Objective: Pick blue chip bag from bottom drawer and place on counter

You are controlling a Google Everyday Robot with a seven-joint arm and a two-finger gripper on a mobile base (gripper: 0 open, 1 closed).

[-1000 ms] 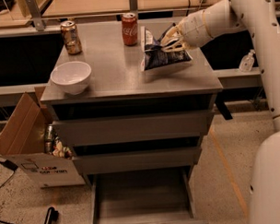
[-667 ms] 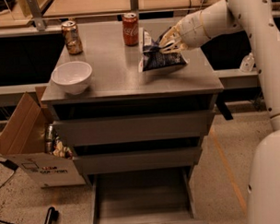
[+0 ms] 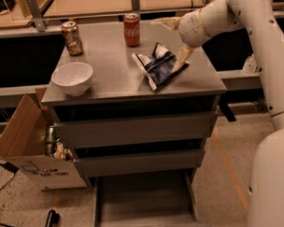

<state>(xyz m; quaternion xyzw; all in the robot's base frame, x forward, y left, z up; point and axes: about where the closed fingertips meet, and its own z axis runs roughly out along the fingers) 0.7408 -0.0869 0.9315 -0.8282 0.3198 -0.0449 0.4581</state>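
Overall: grey three-drawer cabinet in a lab-like room, robot arm reaching in from the right.
Hand [image 3: 167,45]: over the right rear part of the table, released, fingers spread wide apart; one finger points left above the table, the other slants down.
Lower finger [image 3: 181,60]: tip at the bag's right edge, looks to be touching it.
Bag [image 3: 158,67]: dark blue, crumpled, white and silver patches; lies flat on the table, right of centre, not gripped.
Table [image 3: 112,74]: smooth grey slab, slightly glossy, capping the cabinet.
Bowl [image 3: 73,78]: white, upright, front left of the table, well apart from the bag.
Red can [image 3: 131,29]: upright, rear centre, behind the bag, not touching it.
Tan can [image 3: 72,37]: upright, rear left corner, behind the bowl.
Top drawer [image 3: 133,129]: plain grey front, pushed in.
Middle drawer [image 3: 139,162]: plain grey front, sits out slightly further than the top one.
Bottom drawer [image 3: 143,204]: pulled far out toward the camera, low side walls, flat grey floor showing.
Box [image 3: 26,138]: cardboard, flaps open, on the floor just left of the cabinet; cans and wrappers inside.
Floor [image 3: 219,187]: pale, speckled; orange line running along it right of the cabinet.
Black tool [image 3: 50,221]: lying on the floor, bottom left; what it is, cannot tell.
Desks [image 3: 91,5]: pale wood tops behind the cabinet, dark space under them.
Robot body [image 3: 273,185]: white, rounded, bottom right, beside the cabinet.
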